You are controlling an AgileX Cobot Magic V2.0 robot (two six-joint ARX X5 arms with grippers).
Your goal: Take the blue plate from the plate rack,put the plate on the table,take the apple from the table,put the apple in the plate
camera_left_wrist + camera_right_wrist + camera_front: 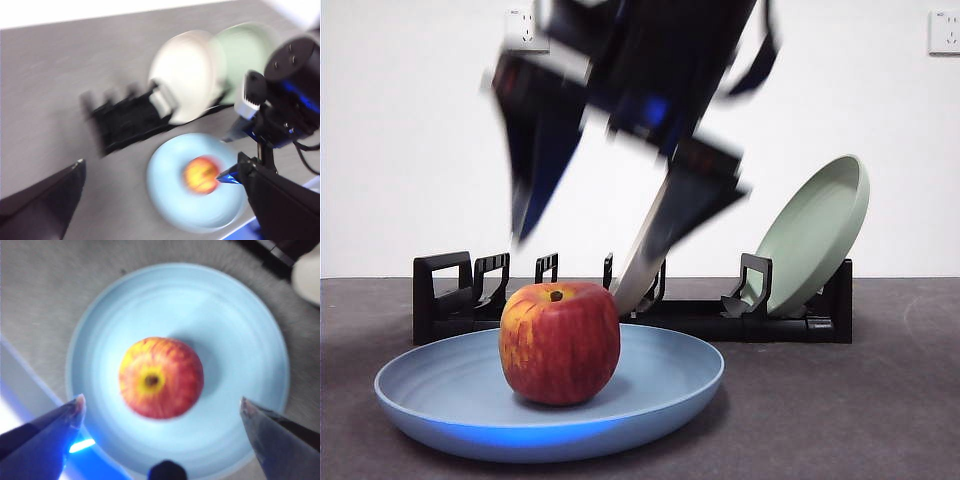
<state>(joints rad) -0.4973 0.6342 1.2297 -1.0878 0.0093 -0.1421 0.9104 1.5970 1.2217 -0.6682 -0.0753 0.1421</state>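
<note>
Apple [161, 377] upright, stem end up, sitting in the middle of the blue plate [240, 330] on the surface [880, 400]. Directly above, clear of the fruit: right tool [161, 407], spread wide, empty. Left tool [160, 187] higher, apart, likewise spread, empty.

Clear drop onto apple [161, 377]

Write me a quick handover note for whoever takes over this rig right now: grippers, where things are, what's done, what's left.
Right gripper: open, empty, above the apple.
Left gripper: open, empty, up and away from the plate.
The apple sits upright in the blue plate, which lies flat on the table in front of the plate rack.
The cream-white plate and sage-green plate are in the rack.
Done: plate out, apple placed. Left: clear the arms.
</note>
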